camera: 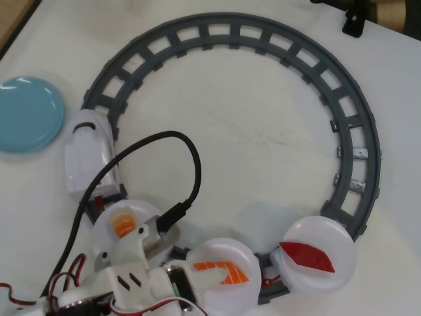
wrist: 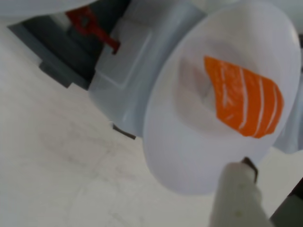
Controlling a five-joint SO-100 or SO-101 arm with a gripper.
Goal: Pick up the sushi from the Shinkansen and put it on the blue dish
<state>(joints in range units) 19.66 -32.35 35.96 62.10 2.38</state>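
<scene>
The salmon sushi [camera: 123,226] lies on the second round white plate [camera: 108,230] behind the white Shinkansen [camera: 89,155], which stands on the grey ring track at the left. In the wrist view the sushi [wrist: 246,101] sits on the right part of that plate [wrist: 180,156], untouched. My gripper [camera: 146,234] hovers over the plate's near edge, just short of the sushi. One white fingertip [wrist: 239,189] shows by the plate's near rim; the other is out of view, and the jaws look open and empty. The blue dish [camera: 29,113] lies on the table at the far left, beyond the train's nose.
The first plate [camera: 227,289] carries an orange shrimp piece [camera: 223,271] and the third plate [camera: 329,276] a dark red piece [camera: 307,257]. A black cable [camera: 191,164] loops over the train. The grey track [camera: 358,131] rings the table's middle. A black clamp [camera: 354,23] stands at the top right.
</scene>
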